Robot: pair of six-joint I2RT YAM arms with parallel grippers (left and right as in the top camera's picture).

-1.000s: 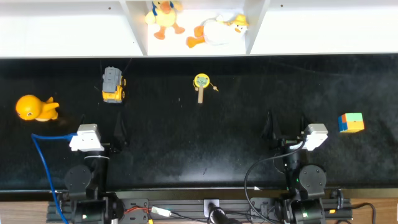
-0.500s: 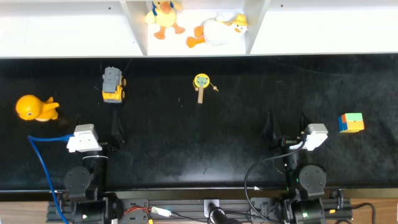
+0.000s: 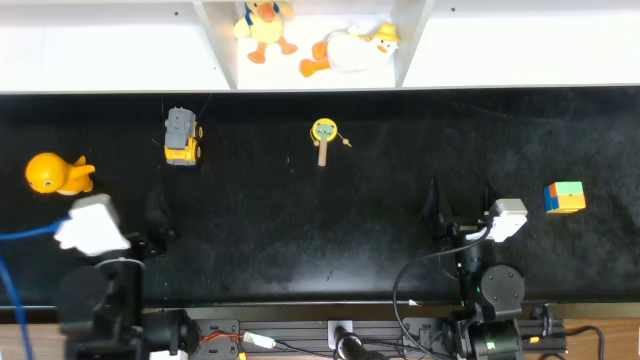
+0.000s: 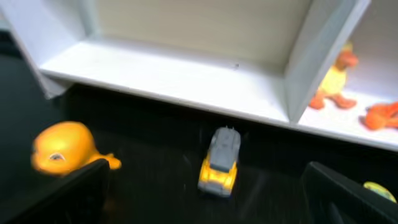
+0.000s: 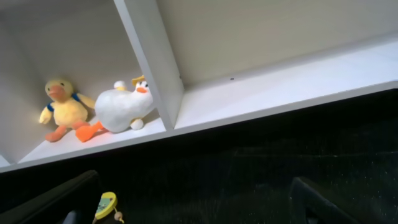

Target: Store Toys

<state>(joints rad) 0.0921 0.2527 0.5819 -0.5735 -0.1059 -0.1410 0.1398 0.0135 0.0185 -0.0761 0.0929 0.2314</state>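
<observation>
Black table (image 3: 300,240) lies under my two arms; my left gripper (image 3: 156,216) has swung to the left in the last second, its fingers wide apart and holding nothing, and it now stands near the orange toy (image 3: 55,173), not touching it; my right gripper (image 3: 459,205) has stayed where it was, also wide and empty, with the cube (image 3: 564,197) near it on its right side; farther out the truck (image 3: 182,136) and the rattle (image 3: 324,135) lie on the table, well apart, near the front of the shelf (image 3: 110,60); in the shelf's middle compartment a yellow duck (image 3: 265,25) and a white duck (image 3: 350,48) are already stored, side by side; I judge that this swing means I go for the orange toy first; four toys are still on the table, so the task is in its early part, and no grasp is begun.
</observation>
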